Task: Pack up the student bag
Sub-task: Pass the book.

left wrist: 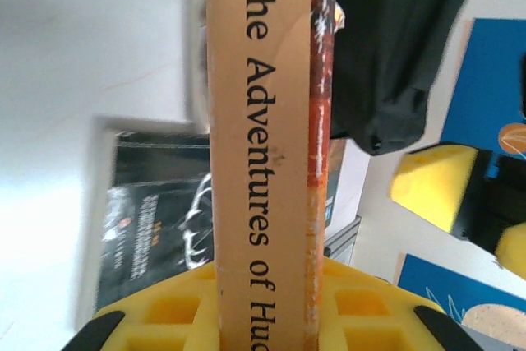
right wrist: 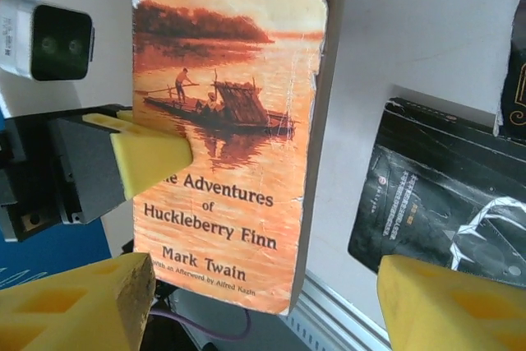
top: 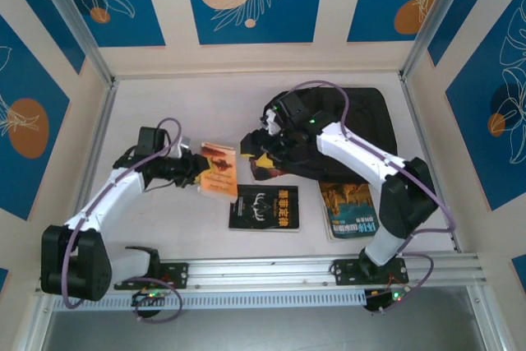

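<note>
The left gripper (top: pixel 204 175) is clamping a Huckleberry Finn paperback (right wrist: pixel 230 121), with one yellow finger (right wrist: pixel 152 154) pressing on the orange cover near the spine. It is holding the book up with the front cover turned toward the right arm. The right gripper (top: pixel 256 147) is hanging just beside the paperback and facing that cover, its jaws spread wide and gripping nothing. The student bag (top: pixel 362 113) is lying on the far part of the table (top: pixel 164 104), right of centre, with the right arm reaching across its near side. A black book (top: pixel 263 207) is lying flat below the paperback. A blue-covered book (top: pixel 349 211) is sitting to its right, partly under the right arm.
</note>
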Motion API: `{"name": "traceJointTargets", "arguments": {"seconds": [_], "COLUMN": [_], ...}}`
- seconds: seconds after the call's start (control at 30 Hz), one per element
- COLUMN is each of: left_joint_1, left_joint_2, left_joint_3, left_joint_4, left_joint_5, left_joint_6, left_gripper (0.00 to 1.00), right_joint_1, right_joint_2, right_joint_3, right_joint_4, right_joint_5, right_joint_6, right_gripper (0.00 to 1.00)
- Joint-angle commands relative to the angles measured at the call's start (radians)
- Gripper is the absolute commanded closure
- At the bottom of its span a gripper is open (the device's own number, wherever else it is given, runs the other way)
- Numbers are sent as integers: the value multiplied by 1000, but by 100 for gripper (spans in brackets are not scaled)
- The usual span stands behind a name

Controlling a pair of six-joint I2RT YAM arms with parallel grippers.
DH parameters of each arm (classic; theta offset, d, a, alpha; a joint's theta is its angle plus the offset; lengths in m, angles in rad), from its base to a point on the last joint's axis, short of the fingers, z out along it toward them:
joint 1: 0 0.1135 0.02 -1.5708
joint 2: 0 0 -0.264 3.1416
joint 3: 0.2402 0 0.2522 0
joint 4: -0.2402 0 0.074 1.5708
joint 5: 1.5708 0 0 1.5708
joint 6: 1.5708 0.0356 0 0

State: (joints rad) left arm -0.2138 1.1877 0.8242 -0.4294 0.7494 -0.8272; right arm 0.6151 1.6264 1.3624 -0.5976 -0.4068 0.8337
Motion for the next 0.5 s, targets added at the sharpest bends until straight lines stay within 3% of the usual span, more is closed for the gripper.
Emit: {"name": "traceJointTargets", "arguments": {"seconds": [0.0,0.13,0.33,0.47], "left_joint_1": [-62,-73,-121,-130], "left_joint_2": [-89,-114,-82,-79], "left_joint_3": [84,134,198,218], "left_joint_4": [114,167,218,200], "left_joint_5": [-54,-31,54,93], "left_joint_6": [-73,-135,-181,-174], "left_gripper": [100,100,100,100], "right_joint_1": [-41,-72,-82,-105], "right_joint_2": [-28,-58,-56,-51], "right_joint_3": [1,-28,-115,-143], "right_joint_4": [5,136,513,672], "right_joint_5": [-86,-236,-495,-569], "right_joint_6": [8,54,246,331], "right_gripper": [23,15,15,17]}}
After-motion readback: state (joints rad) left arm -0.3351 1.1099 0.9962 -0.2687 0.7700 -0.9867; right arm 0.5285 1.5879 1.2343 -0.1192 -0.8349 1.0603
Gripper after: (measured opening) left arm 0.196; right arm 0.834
